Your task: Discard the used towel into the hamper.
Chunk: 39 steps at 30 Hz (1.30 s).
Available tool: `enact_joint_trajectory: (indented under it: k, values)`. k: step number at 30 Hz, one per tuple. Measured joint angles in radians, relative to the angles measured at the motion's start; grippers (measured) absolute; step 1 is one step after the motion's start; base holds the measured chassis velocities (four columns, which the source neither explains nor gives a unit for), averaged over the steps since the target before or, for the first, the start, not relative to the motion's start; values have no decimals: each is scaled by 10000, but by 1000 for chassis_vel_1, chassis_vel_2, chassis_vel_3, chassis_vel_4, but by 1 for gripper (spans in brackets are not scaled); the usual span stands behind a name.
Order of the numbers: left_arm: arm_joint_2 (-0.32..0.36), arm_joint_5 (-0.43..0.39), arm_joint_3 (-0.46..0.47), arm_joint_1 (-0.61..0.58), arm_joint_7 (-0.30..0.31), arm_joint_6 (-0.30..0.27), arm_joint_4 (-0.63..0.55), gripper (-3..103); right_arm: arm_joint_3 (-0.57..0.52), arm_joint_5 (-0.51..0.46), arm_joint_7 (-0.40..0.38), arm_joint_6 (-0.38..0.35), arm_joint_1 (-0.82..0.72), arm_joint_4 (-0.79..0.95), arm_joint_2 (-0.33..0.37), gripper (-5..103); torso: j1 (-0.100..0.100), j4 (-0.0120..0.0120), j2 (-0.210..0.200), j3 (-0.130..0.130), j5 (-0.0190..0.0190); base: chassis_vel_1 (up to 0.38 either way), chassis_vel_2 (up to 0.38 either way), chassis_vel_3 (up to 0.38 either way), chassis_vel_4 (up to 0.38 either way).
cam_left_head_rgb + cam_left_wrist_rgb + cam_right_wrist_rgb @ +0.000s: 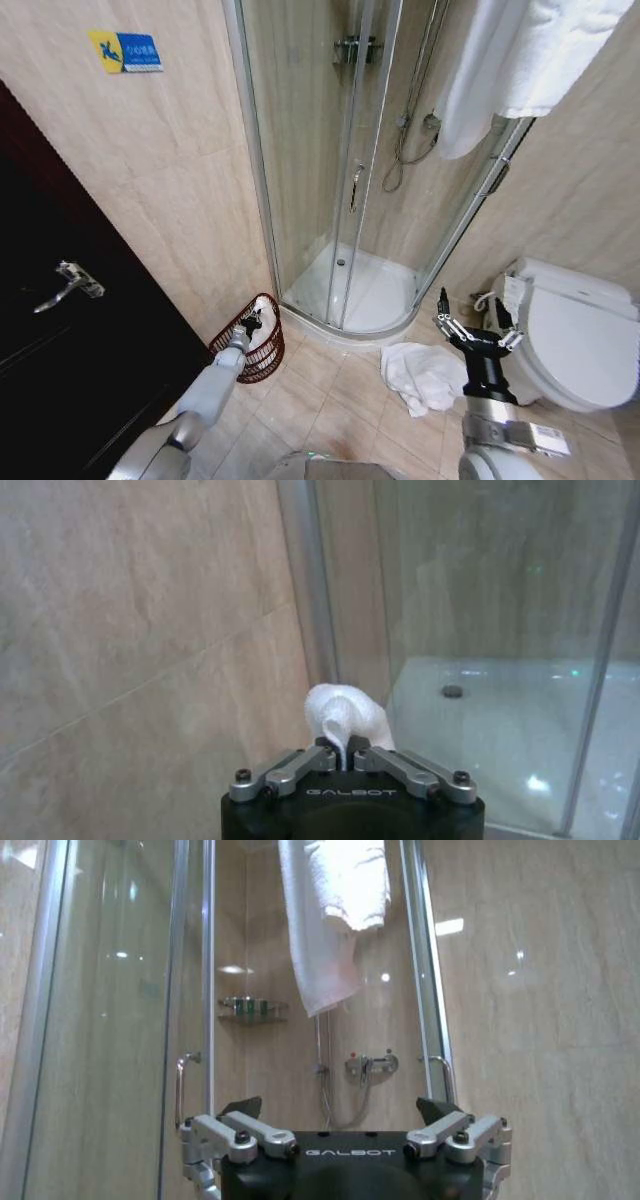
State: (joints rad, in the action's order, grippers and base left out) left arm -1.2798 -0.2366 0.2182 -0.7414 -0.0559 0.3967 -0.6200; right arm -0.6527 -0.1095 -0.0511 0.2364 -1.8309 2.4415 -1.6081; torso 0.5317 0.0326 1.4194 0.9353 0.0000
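Over the hamper [250, 350] by the shower, head view, the left gripper [250, 322] pinches a white towel [262, 336]; left wrist: fingers [300, 763] clamped on towel [345, 716]; right wrist: right gripper [340, 1114] spread wide, holding nothing.

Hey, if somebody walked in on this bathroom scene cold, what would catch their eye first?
Probably the left tool, shut on a white towel and hovering right over the reddish-brown hamper by the shower corner. Next, a second white towel lies crumpled on the floor tiles between the shower and the toilet. The right tool is open to the right of that heap.
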Motion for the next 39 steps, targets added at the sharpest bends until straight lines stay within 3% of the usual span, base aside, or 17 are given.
enact_joint_trajectory:
  k: [18, 28, 39]
  values:
    - [-123, 783, 446, 74, 192, -301, 1024, 4, -38, -244, 345, 428, 43, -1, 0, 100, 0, 0, 0, 0, 1, 0, 0, 0, 0]
    - [-346, 1168, 599, 112, 198, -277, 1653, 4, -101, -290, 278, 201, 118, 245, 0, 100, 0, 0, 0, 0, 0, 0, 0, 0, 0]
    - [-693, 9, 808, 133, 137, -639, 2331, 4, 196, 186, 383, 208, 200, 293, 1, 100, 0, 0, 0, 0, 0, 0, 0, 0, 0]
